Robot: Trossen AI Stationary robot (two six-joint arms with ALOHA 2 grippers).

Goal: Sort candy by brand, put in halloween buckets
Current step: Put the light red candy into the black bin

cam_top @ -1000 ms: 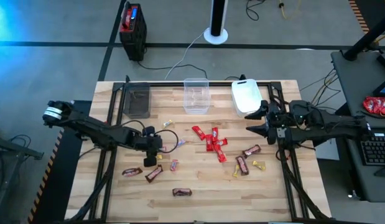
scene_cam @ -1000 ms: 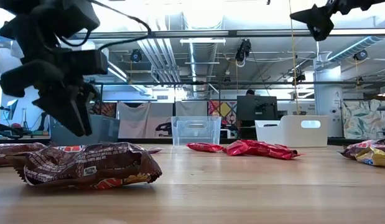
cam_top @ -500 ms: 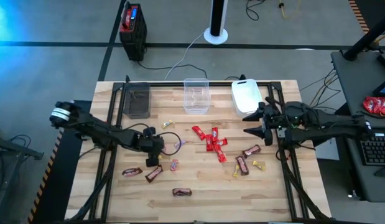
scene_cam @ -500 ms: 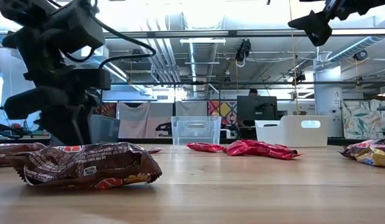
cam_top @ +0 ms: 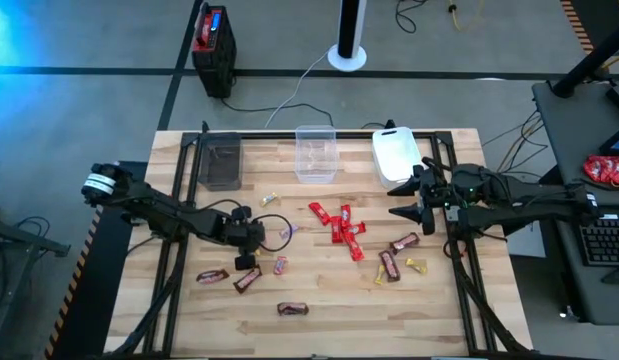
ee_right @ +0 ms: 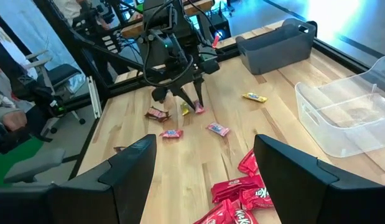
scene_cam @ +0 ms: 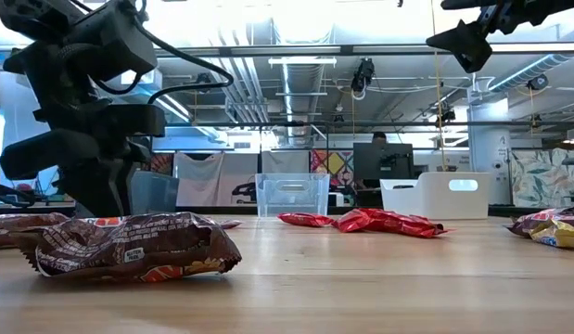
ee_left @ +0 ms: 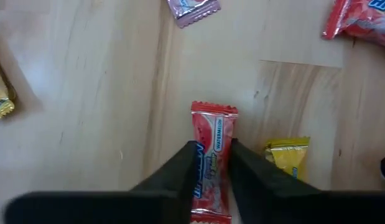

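Note:
My left gripper (ee_left: 212,155) is down at the table's left middle, shut on a small red-pink watermelon candy (ee_left: 212,134). In the high view the gripper (cam_top: 250,260) hides that candy. A yellow piece (ee_left: 287,158) lies right beside it. Dark brown bars (cam_top: 247,279) and red bars (cam_top: 341,228) lie scattered on the wood. A dark grey bucket (cam_top: 222,163), a clear one (cam_top: 315,153) and a white one (cam_top: 395,155) stand along the far edge. My right gripper (cam_top: 404,200) hangs open in the air over the table's right side. My left gripper pinches the candy's two long sides (ee_left: 211,149) between its two fingers, about mid-length. The fingers come slanting down from the table's left. The candy lies flat on the table, its crimped far end (ee_left: 214,110) sticking out past the fingertips.
A pink piece (ee_left: 192,9) and a yellow piece (ee_left: 0,102) lie close to my left gripper. Brown bars and a yellow piece (cam_top: 417,265) lie at the right. A black-and-red box (cam_top: 212,45) stands on the floor beyond the table. A large brown bar (scene_cam: 129,246) fills the low view's near left.
My left gripper has gone down toward the table at the left middle and now stands low over the candy. The candies on the table have stayed where they were.

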